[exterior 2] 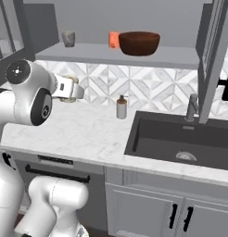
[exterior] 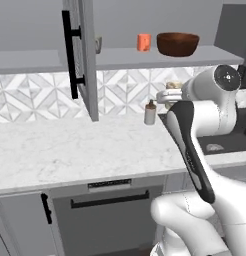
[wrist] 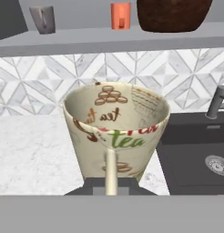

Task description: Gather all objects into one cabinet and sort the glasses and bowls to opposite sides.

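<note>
My gripper (wrist: pixel 110 184) is shut on the cream patterned mug (wrist: pixel 116 129), held upright above the counter, below the cabinet shelf (exterior: pixel 145 58). The same mug (exterior: pixel 172 86) sits at the gripper (exterior: pixel 168 94) in front of the tiled wall, left of the sink; from the right it is the mug (exterior 2: pixel 75 90) at the gripper (exterior 2: pixel 72 90). On the shelf stand a grey cup (exterior: pixel 98 44) at the left, an orange cup (exterior: pixel 143 42), and to its right a dark brown bowl (exterior: pixel 177 44). The hand view shows the grey cup (wrist: pixel 43 19), orange cup (wrist: pixel 120 15) and bowl (wrist: pixel 173 13) above the mug.
The cabinet's left door (exterior: pixel 88 65) stands open with its black bar handle (exterior: pixel 71 55); another open door (exterior 2: pixel 211 55) hangs over the sink (exterior 2: pixel 148 139). A soap dispenser (exterior 2: pixel 121 108) stands by the wall, a faucet (exterior 2: pixel 192 107) behind the basin. Marble counter (exterior: pixel 70 150) spreads left.
</note>
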Motion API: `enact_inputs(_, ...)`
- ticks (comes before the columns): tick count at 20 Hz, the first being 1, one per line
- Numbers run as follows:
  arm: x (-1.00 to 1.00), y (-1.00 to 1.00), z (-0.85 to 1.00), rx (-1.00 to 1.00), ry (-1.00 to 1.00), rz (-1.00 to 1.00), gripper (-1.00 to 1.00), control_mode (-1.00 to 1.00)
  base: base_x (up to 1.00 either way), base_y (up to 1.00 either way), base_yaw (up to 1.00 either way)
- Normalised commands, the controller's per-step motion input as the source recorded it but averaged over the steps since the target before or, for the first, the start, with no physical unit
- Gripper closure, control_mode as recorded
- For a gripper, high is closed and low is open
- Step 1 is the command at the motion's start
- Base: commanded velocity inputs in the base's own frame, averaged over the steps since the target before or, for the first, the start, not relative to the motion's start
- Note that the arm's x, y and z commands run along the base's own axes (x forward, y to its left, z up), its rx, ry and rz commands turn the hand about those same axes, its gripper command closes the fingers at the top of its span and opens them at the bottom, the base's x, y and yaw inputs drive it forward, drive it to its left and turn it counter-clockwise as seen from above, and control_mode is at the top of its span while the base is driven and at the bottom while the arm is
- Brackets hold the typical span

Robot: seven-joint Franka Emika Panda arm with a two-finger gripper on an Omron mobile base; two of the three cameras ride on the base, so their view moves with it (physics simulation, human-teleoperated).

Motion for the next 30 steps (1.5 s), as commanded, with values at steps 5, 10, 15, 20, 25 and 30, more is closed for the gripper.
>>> enact_inputs(5, 0.0, 0.0, 0.0, 0.0, 0.0, 0.0, 1.0, 1.0, 0.64, -0.29, 0.13)
enact_inputs(10, 0.0, 0.0, 0.0, 0.0, 0.0, 0.0, 1.0, 1.0, 0.41, -0.01, 0.08)
enact_inputs(15, 0.0, 0.0, 0.0, 0.0, 0.0, 0.0, 1.0, 1.0, 0.01, 0.0, 0.0)
enact_inputs(20, -0.38, 0.09, 0.53, 0.01, -0.28, 0.09, 1.0, -1.0, -0.09, 0.0, 0.0)
enact_inputs(25, 0.11, 0.38, 0.97, 0.02, -0.3, 0.15, 1.0, -1.0, 0.0, 0.0, 0.0)
enact_inputs(30, 0.58, 0.16, 0.57, 0.0, -0.06, 0.08, 1.0, -1.0, 0.0, 0.0, 0.0)
